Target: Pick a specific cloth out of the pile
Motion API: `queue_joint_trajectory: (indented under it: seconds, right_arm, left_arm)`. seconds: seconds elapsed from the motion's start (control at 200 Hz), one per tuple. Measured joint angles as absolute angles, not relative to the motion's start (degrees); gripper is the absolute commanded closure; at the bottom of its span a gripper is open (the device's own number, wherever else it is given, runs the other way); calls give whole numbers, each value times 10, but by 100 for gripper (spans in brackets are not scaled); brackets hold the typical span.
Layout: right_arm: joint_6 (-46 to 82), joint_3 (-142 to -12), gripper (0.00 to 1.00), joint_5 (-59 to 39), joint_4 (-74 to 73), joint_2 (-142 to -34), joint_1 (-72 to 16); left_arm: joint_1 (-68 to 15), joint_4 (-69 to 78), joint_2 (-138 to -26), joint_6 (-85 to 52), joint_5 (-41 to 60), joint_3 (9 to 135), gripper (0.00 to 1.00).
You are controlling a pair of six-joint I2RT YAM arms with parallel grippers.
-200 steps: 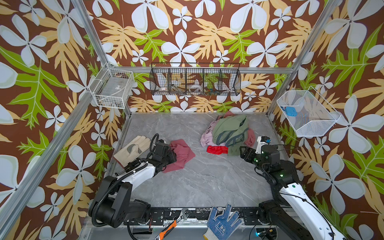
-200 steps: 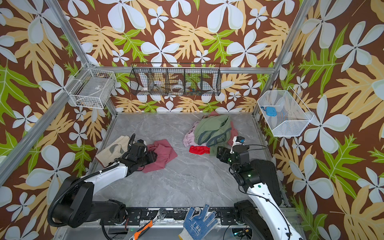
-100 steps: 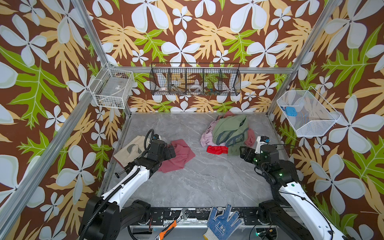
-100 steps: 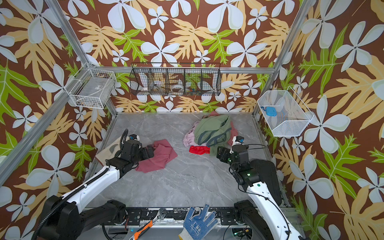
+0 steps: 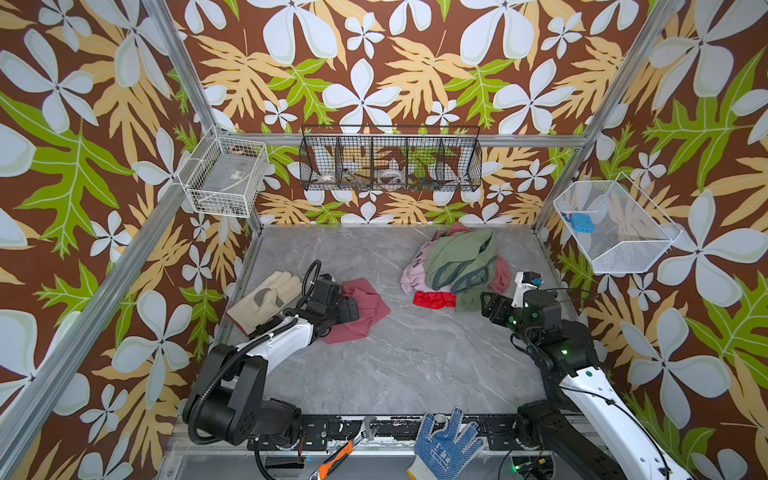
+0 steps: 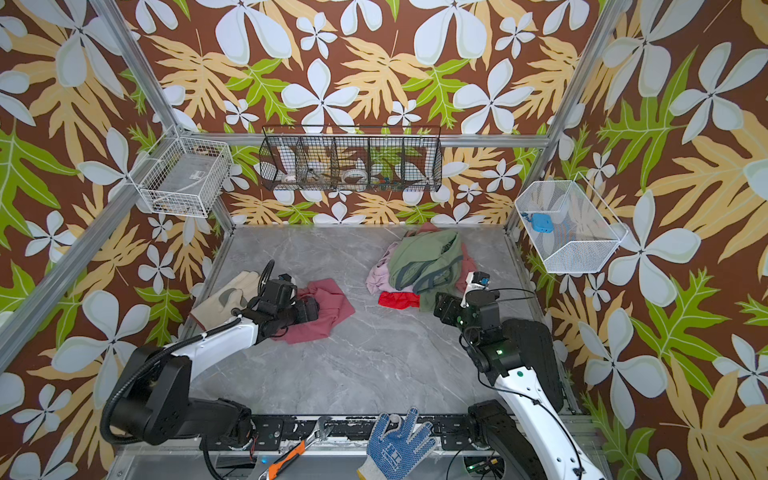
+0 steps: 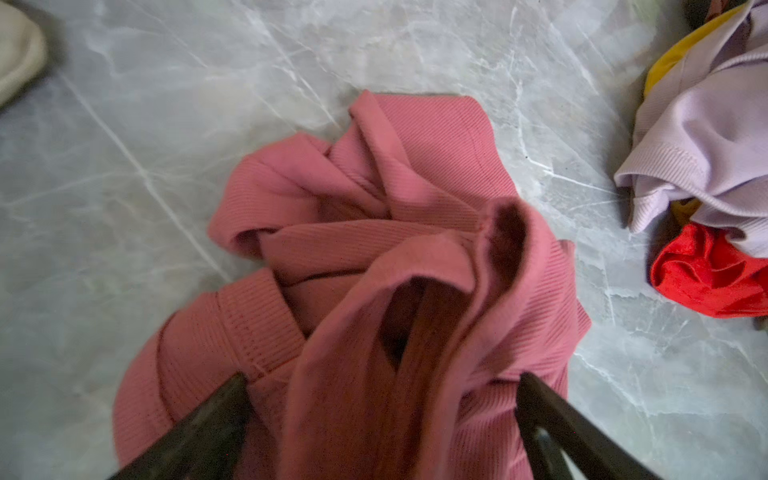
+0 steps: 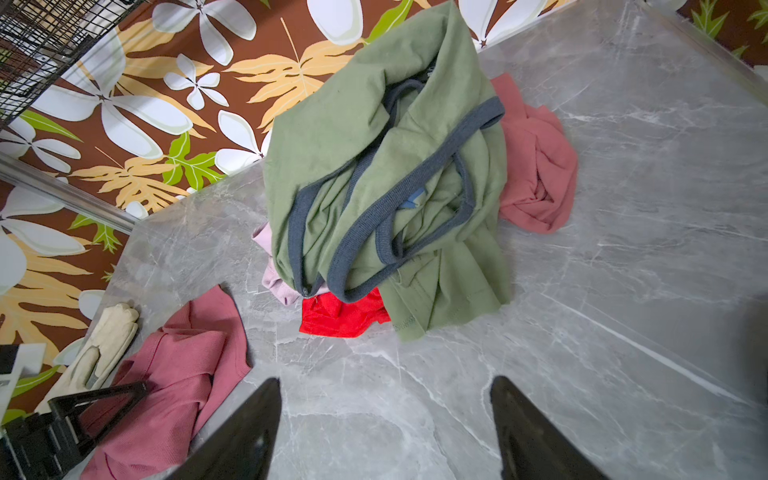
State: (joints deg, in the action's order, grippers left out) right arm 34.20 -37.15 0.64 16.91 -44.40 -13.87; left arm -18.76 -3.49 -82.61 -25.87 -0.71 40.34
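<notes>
Cloth (image 5: 368,311) lies crumpled on the table (image 5: 415,365) beside the glove (image 5: 266,299), well apart from the pile (image 5: 457,262). Left gripper (image 7: 380,378) stands wide open over it, a fold rising between the jaws. Right gripper (image 8: 385,381) gapes empty near the pile.

In both top views the cloth (image 5: 368,309) is lying left of centre on the table (image 5: 415,365), well apart from the pile (image 5: 461,257), which is sitting right of centre (toward the back wall). A work glove (image 5: 266,297) is lying left of the cloth, at the table's left edge.
</notes>
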Motion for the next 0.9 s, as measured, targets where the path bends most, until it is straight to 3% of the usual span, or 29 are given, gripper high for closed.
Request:
queue_joint_trajectory:
  seconds: [0.15,0.44,0.501,0.731,0.811,0.901]
  right_arm:
    - [340,-371,21,14,176,-439,-139]
    - [338,-368,20,19,180,-442,-139]
    - [336,-368,20,19,180,-446,-139]
    - [329,-377,20,20,180,-457,-139]
    - [327,-377,20,20,181,-456,-139]
    - [327,-377,20,24,185,-452,-139]
  left_arm:
    - [-187,-37,-891,-250,-16,439,1]
    - [-194,-29,-948,-239,-64,458,24]
    - [-197,-21,-957,-237,-77,460,32]
    - [-192,8,-967,-255,-82,461,80]
    - [-187,7,-966,-259,-81,466,89]
    - [-183,-8,-967,-258,-81,484,90]
